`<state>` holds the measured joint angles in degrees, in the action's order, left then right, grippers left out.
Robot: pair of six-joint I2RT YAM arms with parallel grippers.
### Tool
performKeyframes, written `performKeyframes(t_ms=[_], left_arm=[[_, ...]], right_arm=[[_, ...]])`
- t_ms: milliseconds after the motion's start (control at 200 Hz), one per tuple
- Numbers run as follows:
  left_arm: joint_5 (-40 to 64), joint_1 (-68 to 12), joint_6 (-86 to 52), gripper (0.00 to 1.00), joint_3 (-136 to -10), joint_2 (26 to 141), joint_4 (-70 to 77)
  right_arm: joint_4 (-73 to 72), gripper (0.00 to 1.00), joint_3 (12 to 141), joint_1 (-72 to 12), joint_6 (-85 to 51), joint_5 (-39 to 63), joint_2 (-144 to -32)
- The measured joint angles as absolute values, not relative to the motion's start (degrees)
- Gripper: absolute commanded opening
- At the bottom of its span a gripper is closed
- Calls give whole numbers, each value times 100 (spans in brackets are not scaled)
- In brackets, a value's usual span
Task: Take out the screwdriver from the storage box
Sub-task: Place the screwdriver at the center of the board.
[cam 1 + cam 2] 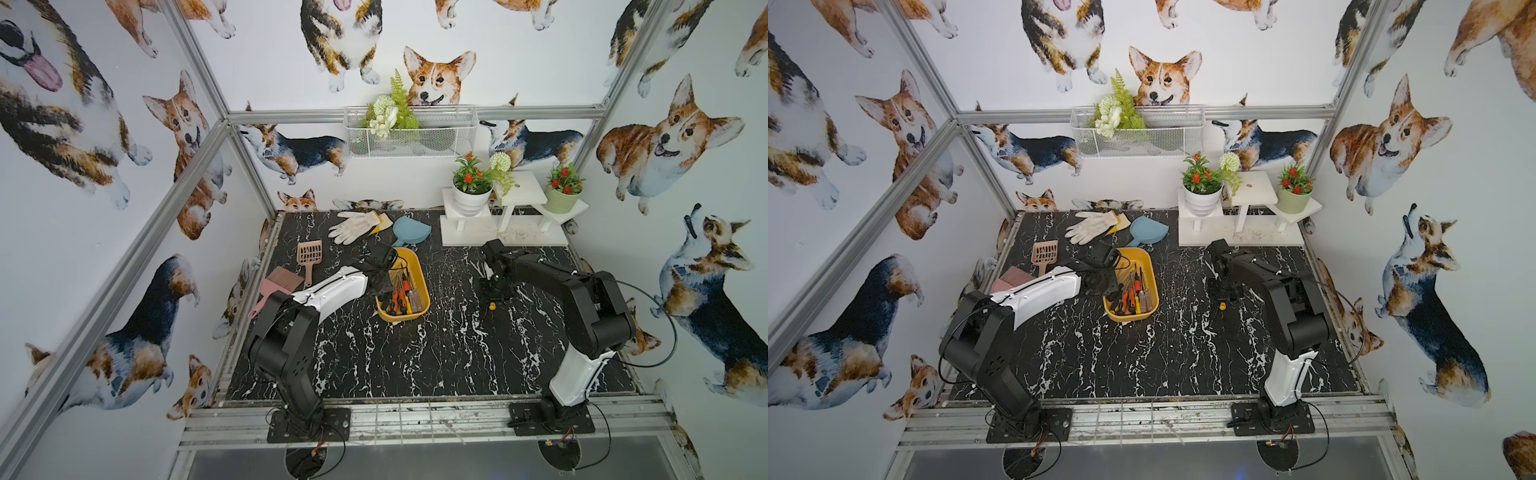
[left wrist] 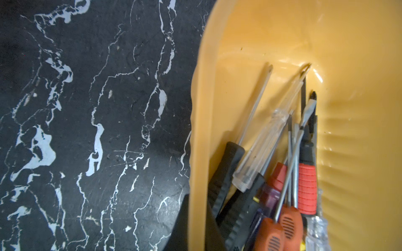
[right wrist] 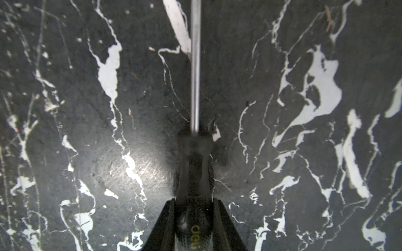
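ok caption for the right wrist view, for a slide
Right gripper shut on a black-handled screwdriver over the marble table

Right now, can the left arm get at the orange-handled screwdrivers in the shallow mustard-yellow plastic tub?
Probably yes: the left gripper sits at the rim of the open-topped mustard-yellow plastic tub, with the orange-handled screwdrivers exposed beside it. Its jaws are shut, though.

The tabletop [image 1: 415,365] lies bare across its near half and between box [image 1: 424,284] and right arm [image 1: 561,282]. The left arm [image 1: 332,291] overhangs the box's left wall. Glove [image 1: 353,226], scoop [image 1: 409,230] and stand [image 1: 498,237] crowd the far edge; pink tools [image 1: 286,279] line the left edge.
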<state>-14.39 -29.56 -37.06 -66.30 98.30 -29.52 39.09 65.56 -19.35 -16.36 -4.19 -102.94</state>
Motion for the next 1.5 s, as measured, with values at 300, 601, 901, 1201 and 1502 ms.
performKeyframes(t_ms=[300,601,901,1201,1502], left_arm=[[-1439,-2956,-3704,0,-6646,9830,-2965],[-1439,-2956,-3704,0,-6652,9830,-2974],[-1439,-2961,-3706,0,-6652,9830,-2971],[-1452,-2982,-3706,0,-6652,9830,-2971],[-1448,-2991,-3708,0,-6652,9830,-2969]], right_arm=[[3857,55,6554,-1935,-1645,-314,-10350],[3795,71,6521,-1935,-1660,-290,-10221],[3767,78,6517,-1935,-1664,-268,-10040],[3691,80,6458,-1935,-1688,-276,-9487],[3623,80,6490,-1968,-1693,-93,-8702]])
